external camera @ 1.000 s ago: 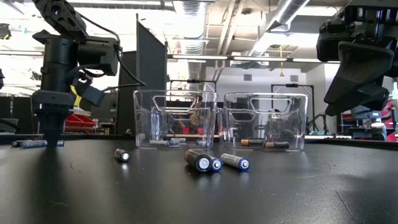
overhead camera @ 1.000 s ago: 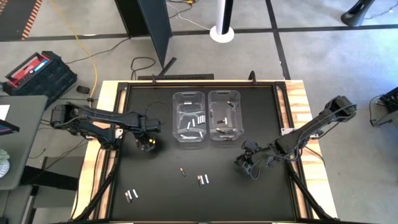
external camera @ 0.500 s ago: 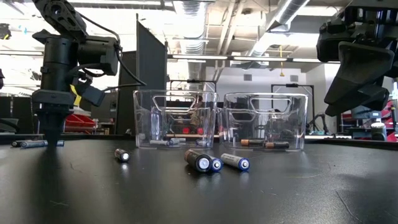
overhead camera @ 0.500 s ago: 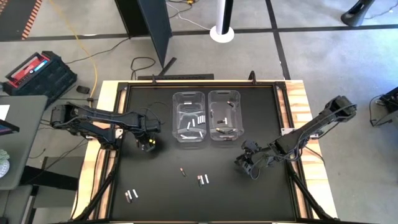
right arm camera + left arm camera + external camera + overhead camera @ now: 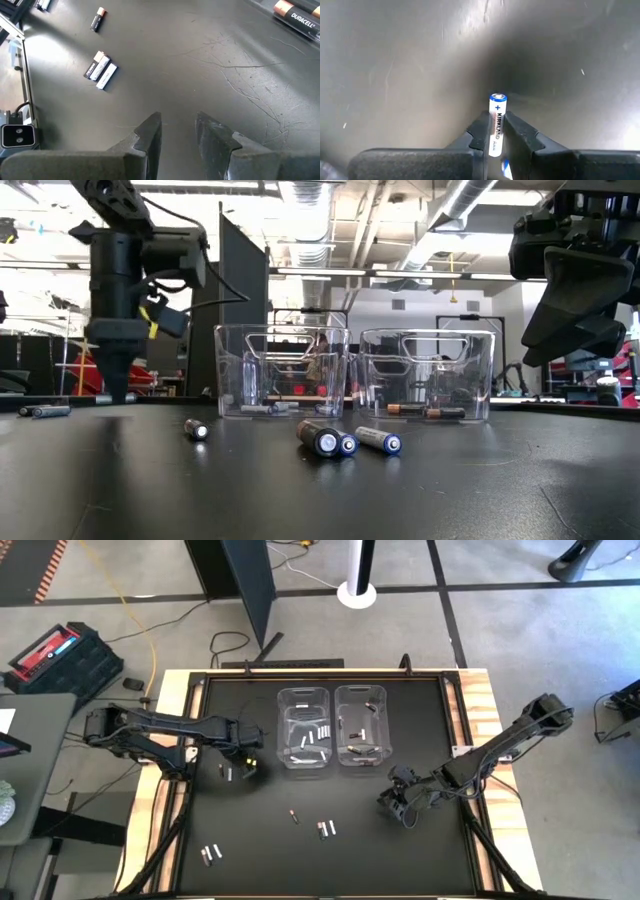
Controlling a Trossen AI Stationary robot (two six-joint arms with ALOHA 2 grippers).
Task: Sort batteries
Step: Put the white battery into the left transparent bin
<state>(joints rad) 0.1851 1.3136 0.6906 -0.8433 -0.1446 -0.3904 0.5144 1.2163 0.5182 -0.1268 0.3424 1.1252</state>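
Loose batteries lie on the black table: one [image 5: 294,817], a group of three and another three near the near-left corner [image 5: 210,854]. More lie in the two clear bins [image 5: 303,727] [image 5: 361,725]. My left gripper [image 5: 248,758] stands left of the bins, pointing down [image 5: 116,388], shut on a white, blue-capped battery [image 5: 497,125]. Two batteries [image 5: 225,772] lie just beside it. My right gripper [image 5: 398,805] hangs open over bare table on the right side [image 5: 177,125]. My left gripper pinches the white battery between its two fingers [image 5: 479,131], which come from above and point down. The battery lies along the fingers. Its plus end [image 5: 498,98] sticks out past the fingertips toward the table.
The raised table rim [image 5: 196,690] frames the black mat. The low view shows four batteries [image 5: 195,429] [image 5: 320,438] [image 5: 378,440] in front of the bins [image 5: 282,372] [image 5: 428,374]. Bare mat lies between both grippers and around the right one.
My left gripper has moved toward the table's right and slightly toward the far edge, nearer the left bin, taking the white battery with it. The batteries that lay beside it stay where they were. My right arm has kept still.
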